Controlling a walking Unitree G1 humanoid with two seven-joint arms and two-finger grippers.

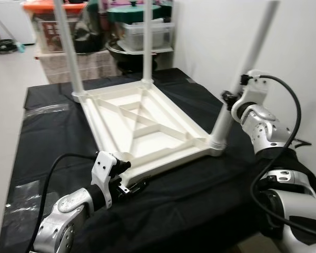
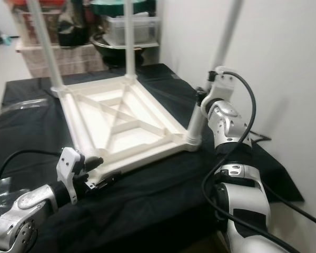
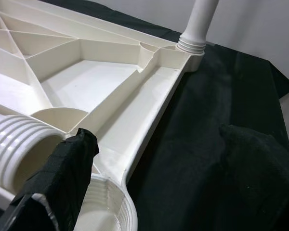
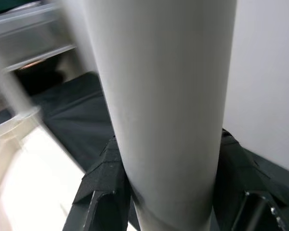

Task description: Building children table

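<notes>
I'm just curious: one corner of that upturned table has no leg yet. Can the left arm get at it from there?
Probably yes. The left gripper already sits at the empty corner socket of the tabletop, with nothing between them.
</notes>
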